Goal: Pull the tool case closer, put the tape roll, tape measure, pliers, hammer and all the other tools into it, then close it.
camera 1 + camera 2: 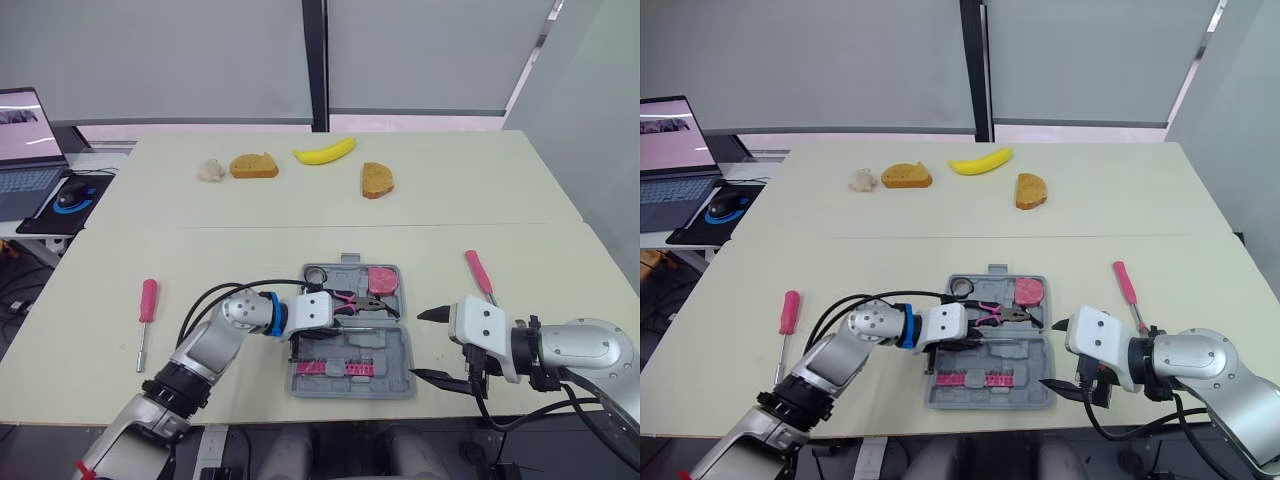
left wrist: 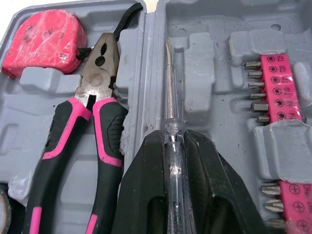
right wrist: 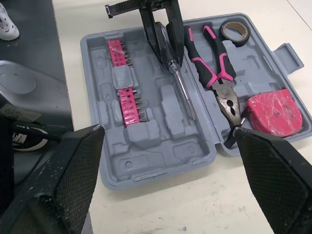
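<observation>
left gripper (image 1: 342,318) spans the tool case (image 1: 404,372); its right side lies free.

Tool case (image 3: 161,161): plain moulded grey all through. Pliers (image 2: 97,131): black grips striped with pink, dull steel nose. Tape measure (image 2: 41,41): solid hot pink. Tape roll (image 3: 234,31): black. Bit strips (image 2: 278,83): pink, with silver bits. Clear screwdriver (image 2: 170,97): see-through handle, silver shaft. Left claw (image 2: 174,137): black. Right claw (image 1: 422,345): black too, on white housing. Cream worktop (image 1: 200,240), a pink-handled screwdriver (image 1: 147,300), another pink-handled screwdriver (image 1: 478,272), and a yellow banana (image 1: 325,151).
</observation>
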Robot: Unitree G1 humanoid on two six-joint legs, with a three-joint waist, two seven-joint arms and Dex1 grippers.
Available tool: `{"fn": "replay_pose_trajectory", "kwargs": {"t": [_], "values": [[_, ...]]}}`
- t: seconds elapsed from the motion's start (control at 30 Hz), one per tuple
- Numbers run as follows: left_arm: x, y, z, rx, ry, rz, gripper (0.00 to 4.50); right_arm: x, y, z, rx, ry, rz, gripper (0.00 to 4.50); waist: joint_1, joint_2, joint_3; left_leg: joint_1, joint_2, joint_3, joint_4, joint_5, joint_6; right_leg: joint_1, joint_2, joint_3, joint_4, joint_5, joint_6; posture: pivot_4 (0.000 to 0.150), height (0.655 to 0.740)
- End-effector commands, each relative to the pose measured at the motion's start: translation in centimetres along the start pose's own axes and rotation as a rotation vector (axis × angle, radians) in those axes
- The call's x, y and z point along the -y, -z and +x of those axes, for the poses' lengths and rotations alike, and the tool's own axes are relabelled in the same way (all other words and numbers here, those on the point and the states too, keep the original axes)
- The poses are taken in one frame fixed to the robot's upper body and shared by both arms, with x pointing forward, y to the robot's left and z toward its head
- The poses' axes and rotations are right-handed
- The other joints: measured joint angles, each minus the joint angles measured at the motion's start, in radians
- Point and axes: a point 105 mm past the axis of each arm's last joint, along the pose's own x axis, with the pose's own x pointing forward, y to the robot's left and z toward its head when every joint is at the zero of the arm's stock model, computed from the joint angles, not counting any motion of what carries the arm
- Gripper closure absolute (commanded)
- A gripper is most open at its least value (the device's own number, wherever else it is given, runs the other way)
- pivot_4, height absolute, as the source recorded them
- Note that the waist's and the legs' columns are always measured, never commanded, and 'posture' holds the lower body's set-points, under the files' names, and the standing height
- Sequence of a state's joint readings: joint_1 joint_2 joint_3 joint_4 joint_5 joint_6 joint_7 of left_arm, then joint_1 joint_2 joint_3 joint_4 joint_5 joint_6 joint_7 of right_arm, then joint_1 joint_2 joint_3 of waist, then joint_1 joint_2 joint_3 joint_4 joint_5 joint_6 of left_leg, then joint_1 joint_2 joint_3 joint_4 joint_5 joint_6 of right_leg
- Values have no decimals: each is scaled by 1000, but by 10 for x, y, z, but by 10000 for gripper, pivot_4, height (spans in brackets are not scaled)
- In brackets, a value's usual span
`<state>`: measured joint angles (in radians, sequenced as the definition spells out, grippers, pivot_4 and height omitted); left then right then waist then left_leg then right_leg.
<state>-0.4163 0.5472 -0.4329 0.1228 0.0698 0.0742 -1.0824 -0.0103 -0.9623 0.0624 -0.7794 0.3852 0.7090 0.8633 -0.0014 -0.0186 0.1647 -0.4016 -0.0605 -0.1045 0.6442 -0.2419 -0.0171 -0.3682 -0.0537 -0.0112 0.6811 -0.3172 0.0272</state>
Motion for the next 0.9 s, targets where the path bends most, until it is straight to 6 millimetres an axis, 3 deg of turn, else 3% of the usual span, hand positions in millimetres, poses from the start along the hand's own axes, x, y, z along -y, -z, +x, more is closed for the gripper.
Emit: {"fn": "replay_pose_trajectory", "kwargs": {"t": [0.03,0.5,0.73,0.9], "values": [[2,-6,2,18,13,37,42671,0,-6,-1,19,10,-28,0,0,0,0,0,0,0,0,0,0,0,0,0,0,0,0,1500,7361],[2,-4,4,-4,16,46,42671,1,-4,-2,16,16,-26,0,0,0,0,0,0,0,0,0,0,0,0,0,0,0,0,1500,7361],[-5,-16,-3,10,-9,15,42671,0,-4,-2,20,15,-21,0,0,0,0,0,0,0,1,0,0,0,0,0,0,0,0,1500,7361],[-14,-29,-10,45,-54,12,26890,0,-5,-2,27,17,-17,0,0,0,0,0,0,0,1,0,0,0,0,0,1,0,0,1500,7361]]}}
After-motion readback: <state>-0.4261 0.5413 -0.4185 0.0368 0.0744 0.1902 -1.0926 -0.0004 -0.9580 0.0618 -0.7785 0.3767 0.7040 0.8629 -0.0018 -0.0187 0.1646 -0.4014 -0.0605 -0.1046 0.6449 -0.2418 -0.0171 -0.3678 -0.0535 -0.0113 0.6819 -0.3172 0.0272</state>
